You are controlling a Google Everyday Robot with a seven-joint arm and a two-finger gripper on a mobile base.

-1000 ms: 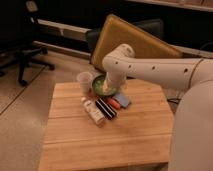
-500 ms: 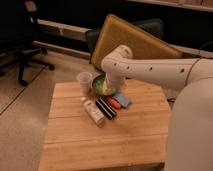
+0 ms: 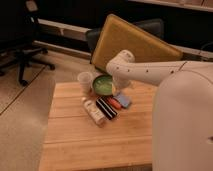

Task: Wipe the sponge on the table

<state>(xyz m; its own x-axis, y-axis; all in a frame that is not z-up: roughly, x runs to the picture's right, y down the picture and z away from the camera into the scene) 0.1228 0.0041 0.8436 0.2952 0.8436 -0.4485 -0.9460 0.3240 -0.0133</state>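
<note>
1. Gripper (image 3: 118, 89) hangs at the right rim of the green bowl (image 3: 101, 85), pointing down, at the end of the white arm (image 3: 150, 71) that reaches in from the bowl's right.
2. Grip state: cannot tell whether it is open or closed, as its tip merges with the wrist and the bowl's rim. Nothing shows as held. Whether it touches the bowl cannot be told.
3. Sponge (image 3: 123, 100) lies flat on the table (image 3: 90, 145), just to the front right of the bowl and just in front of the gripper, apart from the bowl.
4. Orange-red thing (image 3: 115, 103) lies in front of the bowl, just beside the sponge on its bowl-ward side.
5. Dark striped pack (image 3: 106, 107) and white bottle (image 3: 94, 111) lie side by side in front of the bowl, carrying the same row on to the front left; the bottle is on its side.
6. Clear cup (image 3: 85, 80) stands upright just left of the bowl.
7. Yellow panel (image 3: 135, 42) leans tilted behind the bowl, against a dark chair (image 3: 150, 26).
8. Office chair (image 3: 22, 35) stands on the floor well to the bowl's back left.
9. Robot body (image 3: 185, 125) fills the space well to the bowl's front right.
10. Sponge axis: its long side seems to run on a slant, from the end near the bowl out toward the front right, parallel with the pack and bottle.
</note>
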